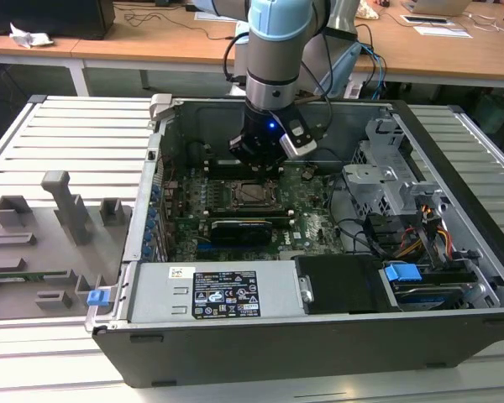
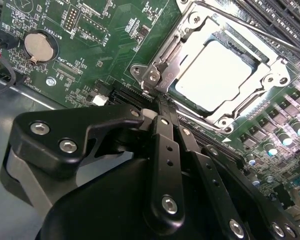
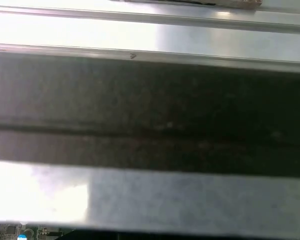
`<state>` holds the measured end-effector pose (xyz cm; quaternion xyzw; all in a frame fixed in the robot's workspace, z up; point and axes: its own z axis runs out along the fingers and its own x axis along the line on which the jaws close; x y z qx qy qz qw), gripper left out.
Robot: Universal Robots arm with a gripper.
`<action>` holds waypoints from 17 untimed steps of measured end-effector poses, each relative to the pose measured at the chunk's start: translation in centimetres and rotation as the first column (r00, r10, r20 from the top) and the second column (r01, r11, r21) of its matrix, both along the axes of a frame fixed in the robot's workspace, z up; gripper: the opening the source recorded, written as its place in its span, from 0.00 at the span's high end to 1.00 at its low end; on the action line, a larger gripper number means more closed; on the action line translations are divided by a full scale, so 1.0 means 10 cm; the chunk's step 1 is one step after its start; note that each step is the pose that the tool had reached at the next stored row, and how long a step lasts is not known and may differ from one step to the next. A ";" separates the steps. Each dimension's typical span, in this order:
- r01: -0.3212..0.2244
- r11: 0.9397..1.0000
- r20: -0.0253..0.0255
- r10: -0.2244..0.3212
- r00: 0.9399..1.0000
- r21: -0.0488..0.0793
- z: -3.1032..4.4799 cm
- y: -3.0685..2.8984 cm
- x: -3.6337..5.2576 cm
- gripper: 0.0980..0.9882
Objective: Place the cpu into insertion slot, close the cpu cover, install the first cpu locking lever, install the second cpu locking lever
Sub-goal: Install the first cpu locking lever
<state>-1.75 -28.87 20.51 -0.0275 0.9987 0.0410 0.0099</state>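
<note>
in the exterior view the arm reaches down into the open computer case, and the gripper hangs low over the green board, just behind the socket. from here i cannot tell how its fingers stand.

in the second wrist view the fingers are drawn together to a narrow tip with nothing between them. the tip sits at the corner of the cover, which lies flat over the socket. the chip is already seated, its pale face showing through the cover's window, just beyond the fingertips. a thin lever runs along the far side of the frame.

the first wrist view gives blurred grey and dark bands, nothing i can name.

the risk i see: the tip is so close to the cover's corner that a small sideways slip could scrape the board or knock the cover askew over the chip.
</note>
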 end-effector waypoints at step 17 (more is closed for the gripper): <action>0.000 1.000 0.000 0.000 1.000 -0.026 -0.011 0.002 0.005 0.99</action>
